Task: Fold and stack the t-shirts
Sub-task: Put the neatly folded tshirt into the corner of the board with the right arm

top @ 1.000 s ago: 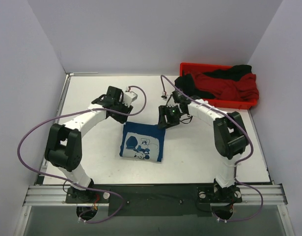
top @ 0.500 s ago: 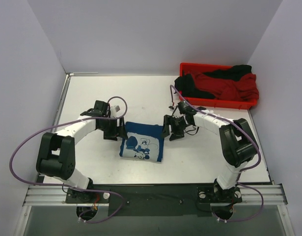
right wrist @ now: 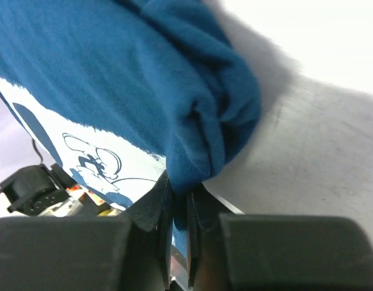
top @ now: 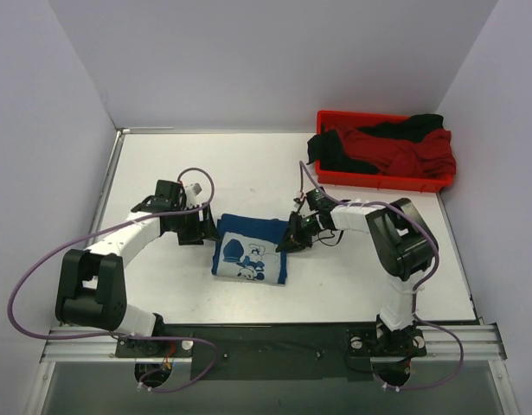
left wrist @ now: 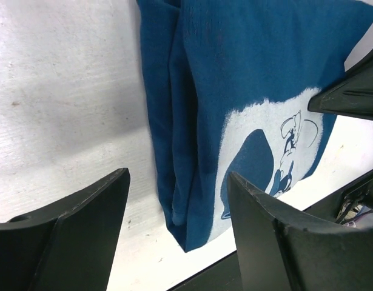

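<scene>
A: Right tool [right wrist: 180, 194], gripping or gaping?
B: Gripping. Pinching a thick fold of the blue t-shirt [top: 253, 251] at its right edge, jaws drawn almost together with cloth bunching between them.

A: And holding the left tool [left wrist: 179, 182] how?
B: Holding it spread wide, straddling the shirt's left folded edge, with one jaw over bare counter [top: 248, 169] and the other over the cloth. Failing to tell, from these views, whether touching or hovering.

A: Going by size now. Starting with the counter?
B: Lying white and flat between pale walls, carrying everything.

A: Placing the red tray [top: 378, 181] where?
B: Sitting at the far right corner, well apart from the blue shirt.

A: Holding what?
B: Holding a loose heap. Sprawling across the middle and right, a red t-shirt [top: 395, 154]. Bunching at the left end and spilling over the rim, a black t-shirt [top: 335, 154], with more black showing along the back.

A: Back to the blue one. Lying how?
B: Lying folded into a compact rectangle near the counter's middle, between the two tools, with layers stacking along the left edge.

A: Showing anything on top?
B: Displaying a white print [top: 248, 257] of a cartoon figure, facing up, on the nearer half.
</scene>
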### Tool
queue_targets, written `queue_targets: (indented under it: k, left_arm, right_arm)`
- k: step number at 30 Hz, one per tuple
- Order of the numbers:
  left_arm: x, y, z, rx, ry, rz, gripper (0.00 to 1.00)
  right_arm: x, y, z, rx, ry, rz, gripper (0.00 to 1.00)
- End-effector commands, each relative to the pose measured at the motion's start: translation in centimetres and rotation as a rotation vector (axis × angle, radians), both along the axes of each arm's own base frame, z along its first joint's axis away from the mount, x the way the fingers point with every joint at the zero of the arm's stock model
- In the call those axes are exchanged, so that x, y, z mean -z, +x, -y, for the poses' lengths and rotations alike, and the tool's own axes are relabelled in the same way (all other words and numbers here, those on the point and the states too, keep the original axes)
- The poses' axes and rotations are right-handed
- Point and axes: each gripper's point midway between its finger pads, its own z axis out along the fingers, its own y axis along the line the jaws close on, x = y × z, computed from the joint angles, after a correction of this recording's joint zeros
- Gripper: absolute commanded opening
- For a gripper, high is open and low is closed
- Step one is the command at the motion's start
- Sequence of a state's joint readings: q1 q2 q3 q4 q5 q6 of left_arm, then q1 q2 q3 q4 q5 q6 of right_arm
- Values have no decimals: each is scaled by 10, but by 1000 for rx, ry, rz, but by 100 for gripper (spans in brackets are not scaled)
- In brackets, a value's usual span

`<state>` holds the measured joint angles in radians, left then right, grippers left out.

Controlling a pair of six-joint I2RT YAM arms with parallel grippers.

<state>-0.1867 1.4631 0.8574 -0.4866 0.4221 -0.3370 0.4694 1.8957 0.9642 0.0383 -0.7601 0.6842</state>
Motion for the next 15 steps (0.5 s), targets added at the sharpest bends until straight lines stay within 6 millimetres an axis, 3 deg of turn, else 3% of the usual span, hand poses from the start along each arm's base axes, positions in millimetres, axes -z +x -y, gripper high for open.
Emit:
queue_targets:
  k: [1,5,8,9,11,15]
  left_arm:
    - [-22,21,-2,-25,-8,113,75]
    - [-36,37,-14,-44,68,181,74]
    - [-45,45,-27,-56,124,227,73]
    - [-49,49,-31,-65,145,246,73]
    - [-53,53,-38,-80,169,271,73]
    - [-66,58,-43,-81,193,329,73]
  right_arm:
    - [6,5,14,58,-25,-38,0]
    - [6,-2,56,20,-169,-56,0]
    - [3,-9,96,-142,-344,-16,0]
    - [0,-23,112,-219,-403,-31,0]
    - [-7,-30,132,-322,-471,7,0]
    - [-15,-43,183,-521,-662,70,0]
